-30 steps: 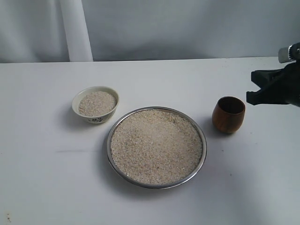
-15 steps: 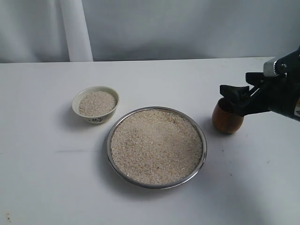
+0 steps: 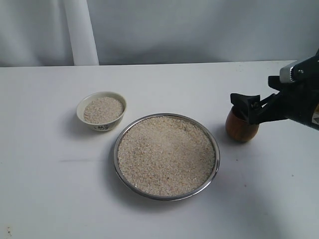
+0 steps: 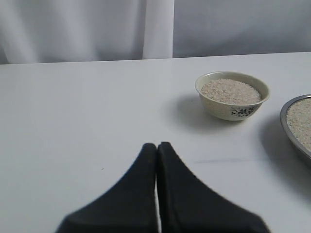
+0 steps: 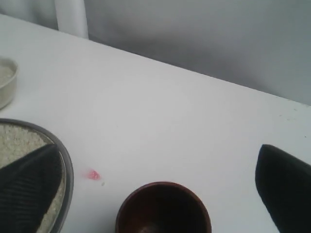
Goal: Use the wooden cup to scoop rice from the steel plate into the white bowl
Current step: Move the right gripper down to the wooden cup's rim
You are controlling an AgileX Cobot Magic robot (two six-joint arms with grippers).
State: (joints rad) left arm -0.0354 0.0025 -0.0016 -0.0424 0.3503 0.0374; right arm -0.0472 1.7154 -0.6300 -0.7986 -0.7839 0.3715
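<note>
The steel plate (image 3: pixel 118 158) lies in the middle of the table, heaped with rice (image 3: pixel 166 154); its rim shows in the left wrist view (image 4: pixel 285 130) and the right wrist view (image 5: pixel 68 165). The white bowl (image 3: pixel 101 125) stands to its upper left, holding rice (image 4: pixel 230 91). The wooden cup (image 3: pixel 240 130) stands upright and looks empty to the plate's right. My right gripper (image 3: pixel 245 107) hangs open just over the cup (image 5: pixel 163 208), its fingers (image 5: pixel 29 184) spread wide on either side. My left gripper (image 4: pixel 157 146) is shut with nothing in it, off the exterior view.
A small pink speck (image 5: pixel 94 174) lies on the white table (image 3: pixel 50 189) between plate and cup. A pale curtain (image 3: pixel 79 30) hangs behind the table's far edge.
The right gripper has moved in from the right edge to stand over the wooden cup, covering its mouth. Plate, bowl and cup have not moved.
</note>
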